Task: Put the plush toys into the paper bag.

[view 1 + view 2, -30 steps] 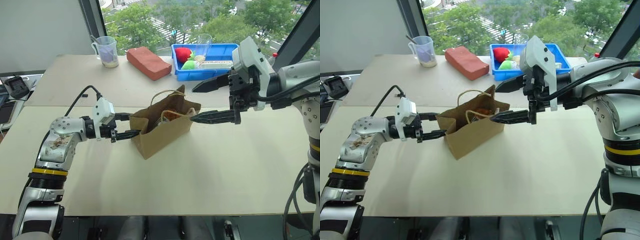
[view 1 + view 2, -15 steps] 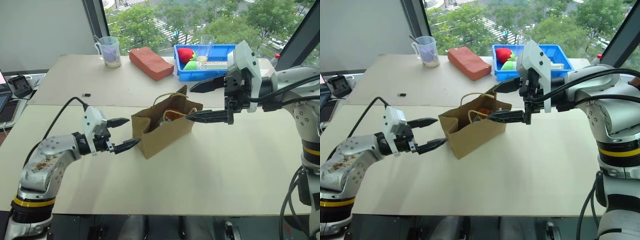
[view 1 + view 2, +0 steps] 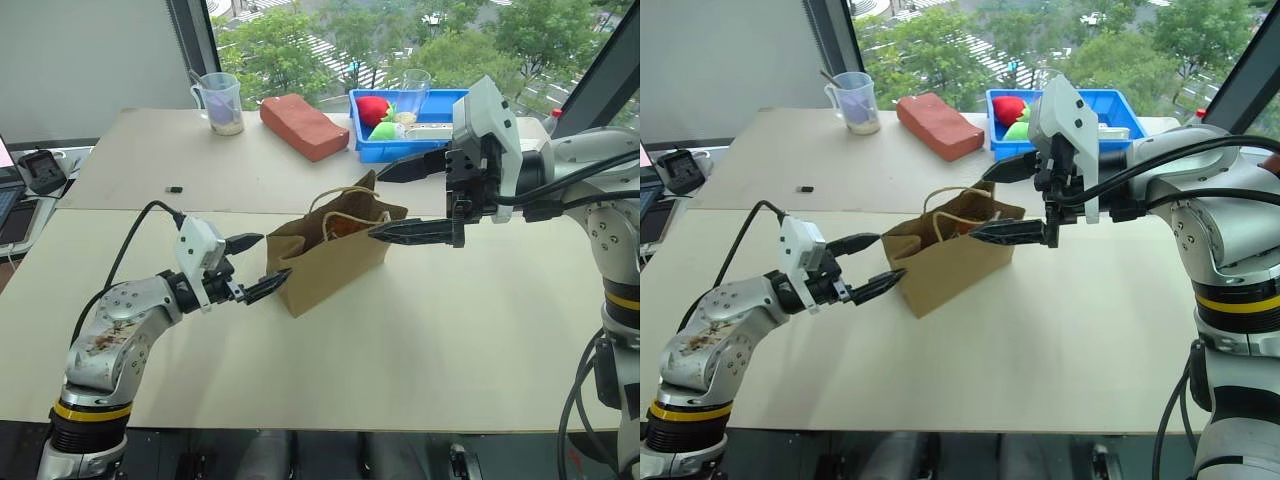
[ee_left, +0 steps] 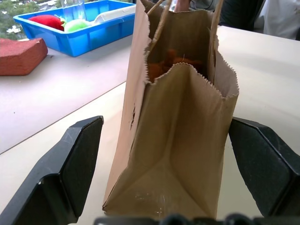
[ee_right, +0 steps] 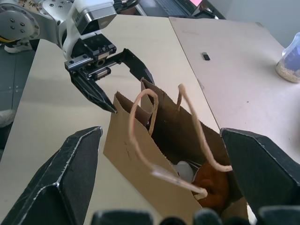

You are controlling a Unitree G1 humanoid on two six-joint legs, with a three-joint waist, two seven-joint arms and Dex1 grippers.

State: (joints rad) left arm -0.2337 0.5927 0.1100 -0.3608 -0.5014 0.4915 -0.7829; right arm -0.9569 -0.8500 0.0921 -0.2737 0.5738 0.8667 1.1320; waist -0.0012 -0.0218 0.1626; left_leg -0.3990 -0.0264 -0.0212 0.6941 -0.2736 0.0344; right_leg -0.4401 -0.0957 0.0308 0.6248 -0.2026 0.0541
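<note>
Toys, one reddish-brown plush [image 5: 212, 183] and one fluffy white [image 5: 183, 171], lie inside our upright brown kraft paper bag [image 3: 335, 262] mid-desk. Our left pincer [image 3: 258, 266] is spread at its narrow end, our right pincer [image 3: 415, 198] spread over its mouth, so neither pinches anything.

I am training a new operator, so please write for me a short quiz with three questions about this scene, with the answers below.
1. True or false: the paper bag lies flat on the table.
2. Which toy colours show inside the bag, seen from the right wrist view?
3. The left gripper is: A) shut on the bag, B) open beside the bag's end, C) inside the bag.

Key
1. False; it stands upright, mouth open.
2. Reddish-brown toy and white toy.
3. B; the right gripper is also open, at the bag's mouth.
</note>
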